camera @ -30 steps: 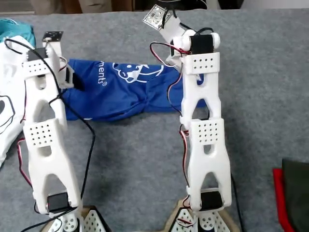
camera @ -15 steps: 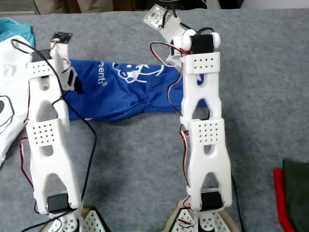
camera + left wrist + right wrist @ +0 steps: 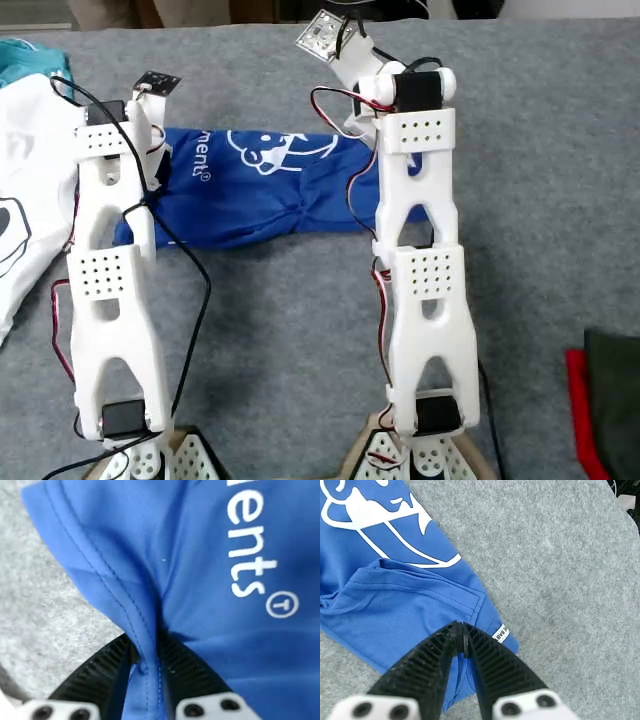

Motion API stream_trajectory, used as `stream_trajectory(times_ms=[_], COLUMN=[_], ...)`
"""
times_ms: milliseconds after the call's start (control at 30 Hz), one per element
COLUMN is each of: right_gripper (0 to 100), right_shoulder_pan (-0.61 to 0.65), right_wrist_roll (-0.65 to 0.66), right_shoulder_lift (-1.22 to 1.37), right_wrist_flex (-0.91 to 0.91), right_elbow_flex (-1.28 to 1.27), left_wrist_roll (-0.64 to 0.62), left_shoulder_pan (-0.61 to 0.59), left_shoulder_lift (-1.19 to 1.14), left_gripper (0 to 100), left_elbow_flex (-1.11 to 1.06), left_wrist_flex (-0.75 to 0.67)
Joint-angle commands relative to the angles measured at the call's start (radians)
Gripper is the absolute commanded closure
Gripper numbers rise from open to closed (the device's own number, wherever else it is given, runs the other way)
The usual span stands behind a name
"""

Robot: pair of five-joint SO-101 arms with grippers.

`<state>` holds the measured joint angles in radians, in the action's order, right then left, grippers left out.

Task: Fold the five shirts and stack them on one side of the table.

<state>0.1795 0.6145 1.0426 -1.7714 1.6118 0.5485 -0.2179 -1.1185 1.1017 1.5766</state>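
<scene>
The left hand (image 3: 149, 652) is clamped on a stitched edge of the blue shirt (image 3: 215, 545). The right hand (image 3: 463, 635) has its fingers pressed together above the shirt's other end, with no cloth caught there. The shirt lies bunched on the grey table (image 3: 540, 150) between the arms, with a white shirt (image 3: 25, 190) and a teal shirt (image 3: 35, 55) at the left edge.

The left arm (image 3: 108, 300) and right arm (image 3: 425, 300) are white plastic links, each pierced by a grid of small holes; black servos (image 3: 420, 90) sit at the joints; red and black cables (image 3: 190, 290) loop alongside; the left gripper (image 3: 150, 645) and right gripper (image 3: 461, 629) have ribbed black jaws on white mounts with dark screws.
</scene>
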Motion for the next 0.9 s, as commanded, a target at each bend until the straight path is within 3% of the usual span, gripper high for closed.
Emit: stream_trajectory(times_ms=[0, 300, 733, 867], right_gripper=[98.9, 98.9, 98.9, 98.9], right_shoulder_pan=[-0.018, -0.153, -0.509, -0.578], right_wrist_roll=[-0.005, -0.003, 0.245, 0.292], right_shoulder_lift=[-0.082, -0.223, -0.377, -0.378], right_wrist_flex=[-0.012, -0.011, -0.002, -0.002], right_elbow_flex=[0.044, 0.054, 0.054, 0.054], left_wrist_roll=[-0.055, -0.091, -0.092, -0.094], left_shoulder_pan=[0.035, 0.293, 0.654, 0.721], left_shoulder_lift=[-0.001, -0.002, 0.136, 0.142], left_gripper=[98, 98, 98, 98], left_elbow_flex=[0.1, 0.563, 0.565, 0.555], left_wrist_flex=[0.017, 0.167, 0.158, 0.068])
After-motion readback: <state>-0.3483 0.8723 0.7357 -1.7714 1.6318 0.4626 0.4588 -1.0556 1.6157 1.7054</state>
